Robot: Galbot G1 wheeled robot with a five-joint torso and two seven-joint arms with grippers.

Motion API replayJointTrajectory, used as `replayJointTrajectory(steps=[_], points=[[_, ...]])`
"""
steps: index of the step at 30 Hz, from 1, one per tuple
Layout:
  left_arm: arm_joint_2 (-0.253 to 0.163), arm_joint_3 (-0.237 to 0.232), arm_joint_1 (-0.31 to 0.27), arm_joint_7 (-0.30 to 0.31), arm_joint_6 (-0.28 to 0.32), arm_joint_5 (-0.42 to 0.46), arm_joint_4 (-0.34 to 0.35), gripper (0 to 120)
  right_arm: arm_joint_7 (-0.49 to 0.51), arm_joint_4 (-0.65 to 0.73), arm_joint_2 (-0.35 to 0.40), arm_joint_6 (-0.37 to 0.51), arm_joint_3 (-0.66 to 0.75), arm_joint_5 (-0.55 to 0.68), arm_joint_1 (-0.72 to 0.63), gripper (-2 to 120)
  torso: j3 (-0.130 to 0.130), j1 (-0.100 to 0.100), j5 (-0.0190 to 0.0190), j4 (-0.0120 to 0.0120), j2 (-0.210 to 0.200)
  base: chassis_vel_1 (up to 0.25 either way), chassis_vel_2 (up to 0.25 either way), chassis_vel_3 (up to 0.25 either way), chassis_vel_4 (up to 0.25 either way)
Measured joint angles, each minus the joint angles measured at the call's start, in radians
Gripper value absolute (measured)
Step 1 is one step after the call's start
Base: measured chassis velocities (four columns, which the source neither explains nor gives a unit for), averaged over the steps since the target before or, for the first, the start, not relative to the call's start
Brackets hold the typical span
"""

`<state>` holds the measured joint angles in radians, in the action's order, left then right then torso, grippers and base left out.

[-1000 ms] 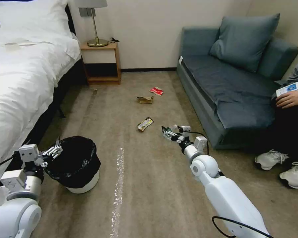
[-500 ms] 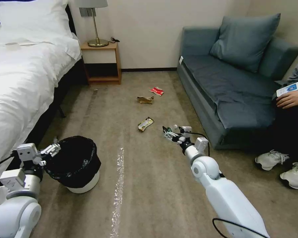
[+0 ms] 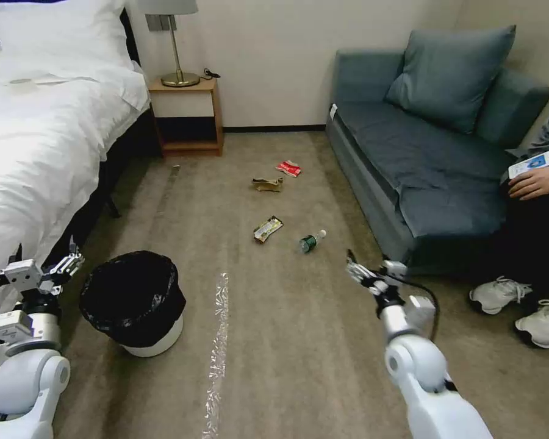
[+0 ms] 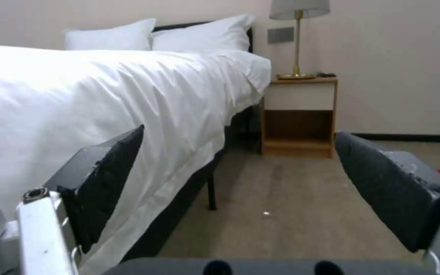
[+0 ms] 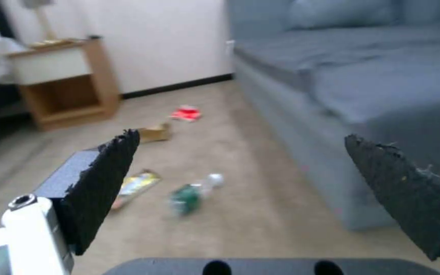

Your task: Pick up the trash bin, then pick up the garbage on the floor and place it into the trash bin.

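Note:
The trash bin [image 3: 133,302], white with a black bag over its rim, stands on the carpet at the lower left. My left gripper [image 3: 43,259] hangs open just left of it, near the bed, apart from the rim; its wrist view shows the left gripper [image 4: 239,133] holding nothing. The garbage lies ahead: a clear bottle with a green label [image 3: 311,241] [image 5: 192,193], a yellow-black wrapper [image 3: 268,228] [image 5: 136,185], brown paper [image 3: 267,184] [image 5: 154,133] and a red-and-white packet [image 3: 288,167] [image 5: 186,113]. My right gripper [image 3: 355,268] [image 5: 240,137] is open, short of the bottle and to its right.
A white bed [image 3: 36,140] runs along the left, with a nightstand [image 3: 188,113] and lamp at the back wall. A grey-blue sofa [image 3: 433,152] fills the right; a person's shoes [image 3: 521,305] rest beside it. A clear tape strip [image 3: 218,341] lies on the carpet.
My right arm has drawn back from the bottle, which stays on the floor. My left gripper has moved left, away from the bin's rim toward the bed.

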<state>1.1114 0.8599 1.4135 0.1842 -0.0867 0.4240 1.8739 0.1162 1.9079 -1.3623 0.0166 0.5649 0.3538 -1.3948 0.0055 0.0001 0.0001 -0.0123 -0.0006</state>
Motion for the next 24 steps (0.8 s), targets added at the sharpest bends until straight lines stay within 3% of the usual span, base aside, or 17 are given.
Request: replayJointTrajectory(steps=[2,5,14,18,22,24], points=[[-0.004,-0.001,0.006,0.0,0.006,0.0,0.008,100,-0.013,0.011,0.002,0.004,0.008,-0.009,-0.021,100,0.0,0.0,-0.0004,-0.0008,0.0,0.0,0.0,0.0,0.0],[-0.021,-0.001,0.024,0.002,0.028,0.001,0.029,100,-0.044,0.02,0.03,0.029,-0.017,-0.007,-0.034,100,0.0,0.0,0.0,0.0002,0.0,0.0,0.0,0.0,0.0],[-0.054,0.012,0.043,0.017,0.061,0.015,0.021,100,-0.047,0.019,0.089,0.04,-0.034,0.007,-0.034,100,0.0,0.0,0.0,0.0002,0.0,0.0,0.0,0.0,0.0],[-0.074,-0.009,0.03,0.074,0.168,0.091,0.002,100,-0.048,0.018,0.115,0.042,-0.031,0.024,-0.028,100,0.0,0.0,-0.0001,0.0003,0.0,0.0,0.0,0.0,0.0],[-0.083,-0.02,0.019,0.11,0.228,0.157,0.001,100,-0.052,0.012,0.124,0.04,-0.03,0.027,-0.031,100,0.0,0.0,-0.0003,0.0002,0.0,0.0,0.0,0.0,0.0],[-0.108,-0.035,0.002,0.142,0.289,0.227,0.001,99,-0.059,-0.001,0.132,0.031,-0.03,0.026,-0.034,100,0.0,0.0,0.0,0.0001,0.0,0.0,0.0,0.0,0.0]])
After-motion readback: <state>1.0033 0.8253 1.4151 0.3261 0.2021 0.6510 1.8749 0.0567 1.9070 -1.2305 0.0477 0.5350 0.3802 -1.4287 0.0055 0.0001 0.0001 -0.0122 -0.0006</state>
